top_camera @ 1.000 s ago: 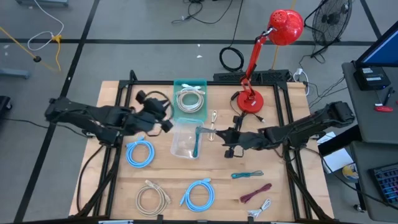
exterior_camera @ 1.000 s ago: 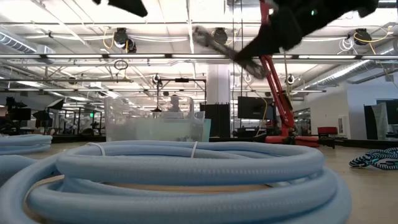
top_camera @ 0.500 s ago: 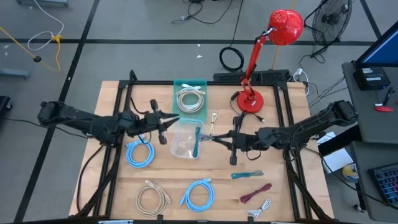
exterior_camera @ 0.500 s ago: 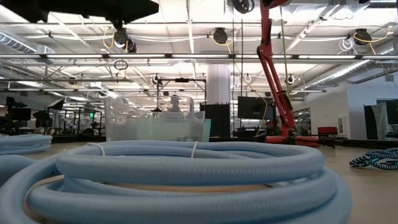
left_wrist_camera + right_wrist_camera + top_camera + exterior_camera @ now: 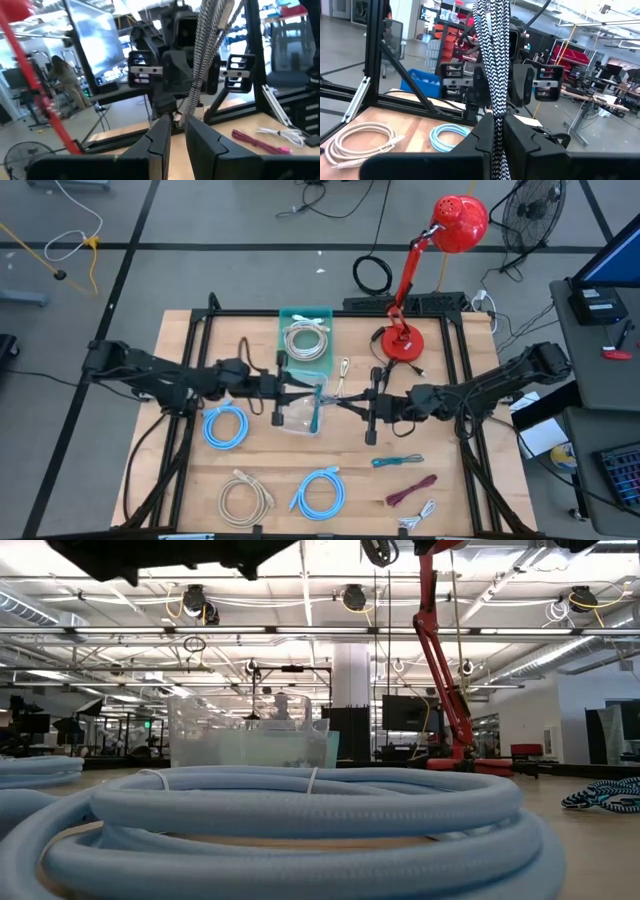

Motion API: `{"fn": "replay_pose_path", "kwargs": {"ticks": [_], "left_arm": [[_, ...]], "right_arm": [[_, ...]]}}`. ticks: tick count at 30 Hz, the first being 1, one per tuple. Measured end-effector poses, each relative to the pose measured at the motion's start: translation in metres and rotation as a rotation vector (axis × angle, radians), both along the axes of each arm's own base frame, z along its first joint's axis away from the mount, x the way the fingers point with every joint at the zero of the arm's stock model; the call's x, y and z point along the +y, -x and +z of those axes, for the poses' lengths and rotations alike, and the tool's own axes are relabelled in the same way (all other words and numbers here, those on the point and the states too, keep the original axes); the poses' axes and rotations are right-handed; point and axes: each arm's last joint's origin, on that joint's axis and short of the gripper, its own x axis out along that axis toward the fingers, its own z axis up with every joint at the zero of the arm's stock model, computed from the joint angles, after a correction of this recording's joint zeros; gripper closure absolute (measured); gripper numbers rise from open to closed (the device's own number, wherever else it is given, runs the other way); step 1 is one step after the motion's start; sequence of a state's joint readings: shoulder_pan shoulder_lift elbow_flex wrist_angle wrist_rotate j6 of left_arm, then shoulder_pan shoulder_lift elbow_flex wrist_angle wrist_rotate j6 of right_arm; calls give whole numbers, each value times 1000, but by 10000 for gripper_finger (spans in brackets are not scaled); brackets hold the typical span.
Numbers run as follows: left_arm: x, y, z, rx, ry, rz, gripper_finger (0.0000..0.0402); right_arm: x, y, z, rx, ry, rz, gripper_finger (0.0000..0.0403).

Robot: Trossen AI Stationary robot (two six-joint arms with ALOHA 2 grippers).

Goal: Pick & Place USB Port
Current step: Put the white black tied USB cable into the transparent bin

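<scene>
A braided black-and-white cable is held in the air over the table's middle by my right gripper, which is shut on it and points level toward the table's left. My left gripper faces it from the left, level, just short of the cable. A narrow gap shows between the left fingers, with nothing in it. Both grippers hover over a clear plastic container that stands on the table and has a teal cable in it. My right gripper pinches a stretch of the braided cable between its two fingers. The fingers come level from the table's right and lie across the cable. The cable stands up above the fingers, leaning toward the near edge, clear of the table.
A teal bin with a white coil sits behind the container, and a red lamp stands at the far right. Blue coils, a beige coil and loose teal, maroon and white cables lie nearer.
My left gripper has gone toward the table's right and down, tipping from pointing down to level, and now faces the right gripper. My right gripper has risen a little and tipped up to level, carrying the cable out of the low view.
</scene>
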State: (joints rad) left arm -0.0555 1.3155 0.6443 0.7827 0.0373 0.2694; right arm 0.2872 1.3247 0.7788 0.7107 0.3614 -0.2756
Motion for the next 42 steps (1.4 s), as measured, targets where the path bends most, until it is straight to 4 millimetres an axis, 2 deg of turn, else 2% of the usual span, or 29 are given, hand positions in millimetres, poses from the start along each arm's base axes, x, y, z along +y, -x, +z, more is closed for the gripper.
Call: {"fn": "replay_pose_path", "kwargs": {"ticks": [4,7,15,21,24,30,33,37,42], "left_arm": [[-2,-17,3,1,-20,-21,339],[-2,-22,6,-4,-30,-40,339],[-8,-23,9,-14,-33,-134,338],[-12,-23,8,-9,-28,-123,335],[-11,-23,10,-18,-19,-114,308],[-10,-26,19,-29,6,-74,209],[-10,-28,24,-38,15,-75,181],[-10,-28,23,-23,21,-67,173],[-10,-28,22,-15,35,-69,185]], "right_arm": [[0,0,0,-1,0,0,388],[0,0,0,5,1,1,388],[0,0,-1,7,3,1,388],[0,0,0,4,3,0,387],[0,0,0,4,2,1,387],[0,0,0,4,3,-1,387],[0,0,0,4,3,-1,387],[0,0,0,4,3,-1,387],[0,0,0,4,3,-2,387]]}}
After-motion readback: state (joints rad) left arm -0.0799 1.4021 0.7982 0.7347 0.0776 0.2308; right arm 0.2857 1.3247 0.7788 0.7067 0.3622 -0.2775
